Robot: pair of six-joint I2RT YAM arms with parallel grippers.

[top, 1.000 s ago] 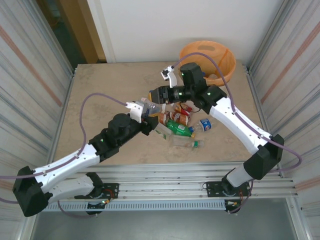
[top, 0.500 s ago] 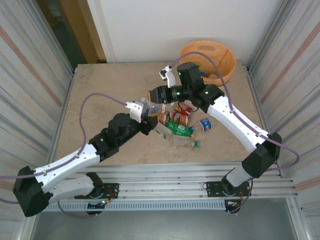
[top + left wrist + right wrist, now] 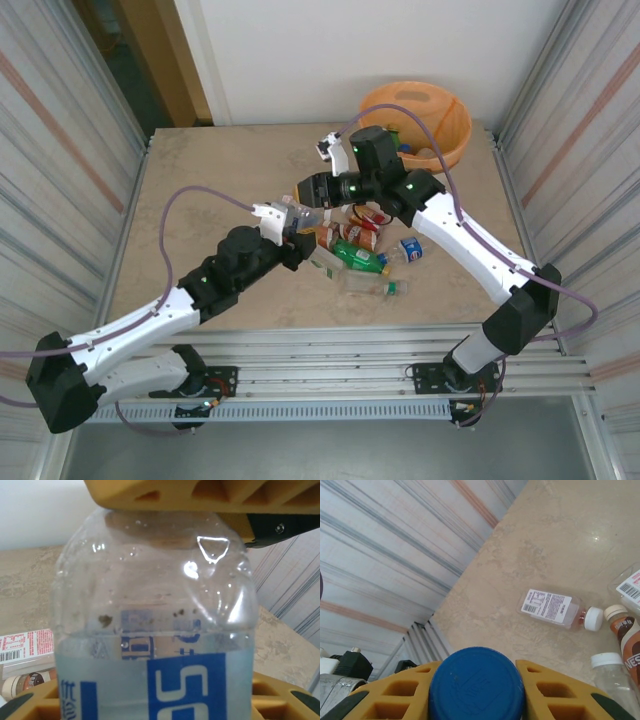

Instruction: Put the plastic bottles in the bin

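Observation:
A clear plastic bottle [image 3: 150, 645] with a blue label is held off the table between both arms. My left gripper [image 3: 155, 702] is shut on its body, yellow fingers [image 3: 280, 700] on either side. My right gripper [image 3: 476, 685] is shut on the bottle's blue cap [image 3: 476, 682], its fingers pressed against both sides. From above, the left gripper [image 3: 292, 224] and right gripper [image 3: 308, 192] meet at this bottle [image 3: 306, 214] near the table's middle. Several more bottles [image 3: 360, 252] lie in a pile just to the right. The orange-lined bin [image 3: 440, 108] stands at the far right corner.
Below the right wrist lie a clear bottle with a white label [image 3: 555, 609], a brown bottle [image 3: 626, 632] and a clear white-capped one [image 3: 612, 675]. A blue-labelled bottle [image 3: 412, 248] sits at the pile's right. Striped walls [image 3: 60, 150] close in both sides.
The right gripper's fingers have closed onto the blue cap and its wrist has edged slightly left. The left arm and the bottle have stayed put.

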